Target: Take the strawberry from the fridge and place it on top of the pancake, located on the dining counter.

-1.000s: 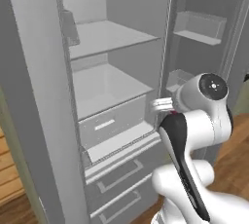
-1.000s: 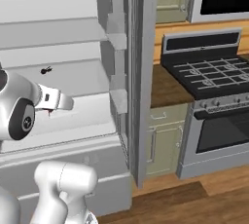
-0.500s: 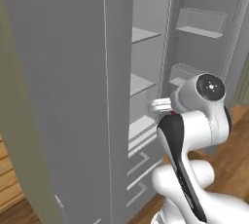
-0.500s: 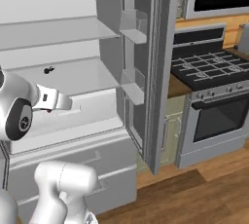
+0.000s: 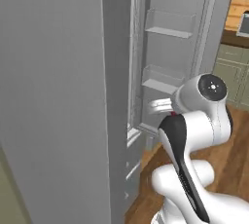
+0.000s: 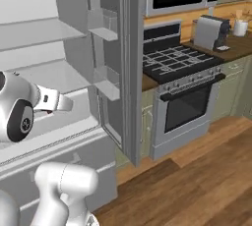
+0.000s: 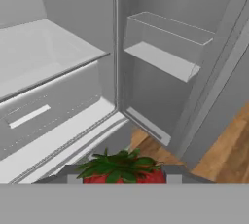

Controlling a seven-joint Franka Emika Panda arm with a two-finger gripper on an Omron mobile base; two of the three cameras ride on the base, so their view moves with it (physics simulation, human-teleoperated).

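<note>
Between the pincer's (image 7: 121, 178) dark tips, pinched, sits the strawberry (image 7: 121, 173), leafy crown toward the camera, before the open fridge (image 7: 160, 57).

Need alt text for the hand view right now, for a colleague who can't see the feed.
A red strawberry with green leaves sits between the gripper fingertips at the bottom of the view. Beyond it is the open fridge: white shelves and a drawer on the left, door bins on the right, wood floor below.
</note>
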